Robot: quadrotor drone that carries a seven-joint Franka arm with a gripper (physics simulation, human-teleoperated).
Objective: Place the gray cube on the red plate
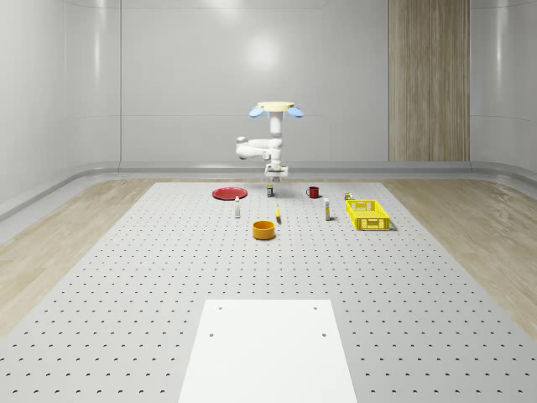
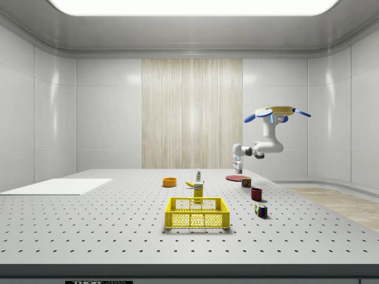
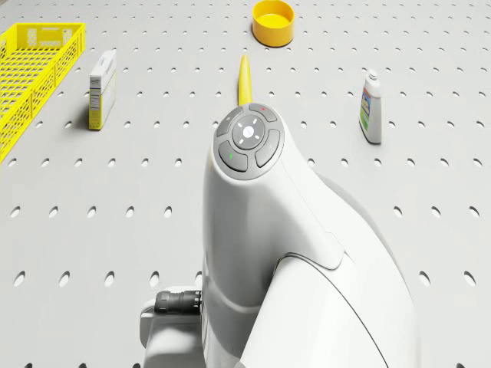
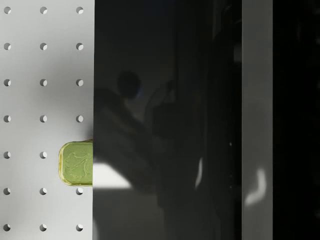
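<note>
Over the far end of the desk (image 1: 126, 277) the drone (image 1: 275, 109) hovers, just to the right of the red plate (image 1: 228, 193) in the whole-scene view. Its gripper (image 1: 276, 174) hangs above a small green-topped can (image 4: 76, 163). Whether the gripper is open or closed, I cannot tell. On the wrist view a dark glossy slab (image 4: 165, 100) sits right up against the camera. That may be the gray cube, but I can't confirm it. My read is that we're in the carry stage, with nothing on the plate yet. The next move calls for a sideways shift over the plate, then a gentle descent before release.
</note>
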